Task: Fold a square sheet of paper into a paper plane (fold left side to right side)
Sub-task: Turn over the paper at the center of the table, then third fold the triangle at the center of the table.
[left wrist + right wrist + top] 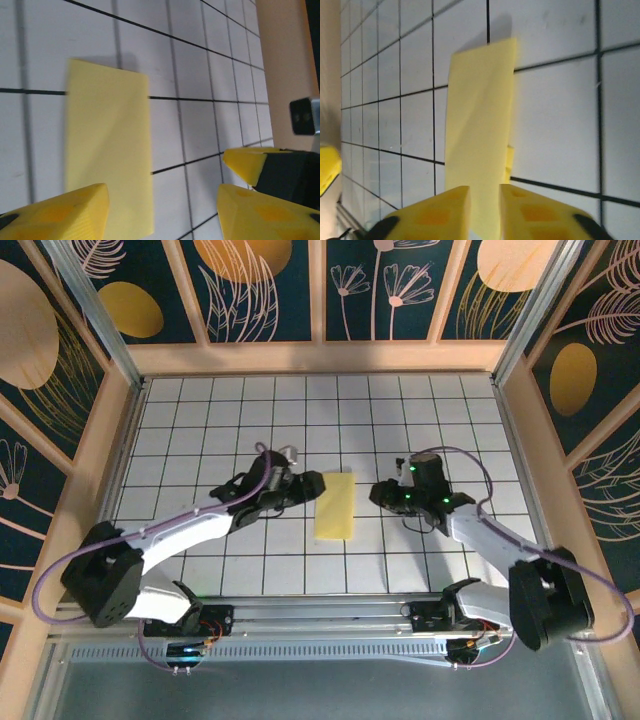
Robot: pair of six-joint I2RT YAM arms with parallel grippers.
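Left hand: we find the left hand [305, 485] just beside the sheet's left long edge. Its fingers are spread wide with nothing between them.
Sheet position: the square sheet of paper [335, 505] lies flat on the desk [200, 420] between the two hands. It shows as a narrow rectangle with its long sides running away from the arms. We judge it to be doubled over, left half onto right.
Sheet handling: we judge it very light, thin and limp. It should slide easily on the smooth desk and crumple easily. The upper layer will likely spring up unless pressed.
Where to hold: we advise a pinch at a free edge or corner, through both layers, while the other hand presses the sheet flat. The crease is better pressed than gripped.
Right hand: the right hand [380, 495] stands just beside the right long edge, its fingers set almost together. Its wrist view shows yellow paper in the slim gap. That paper is not pinched but merely lies beneath.
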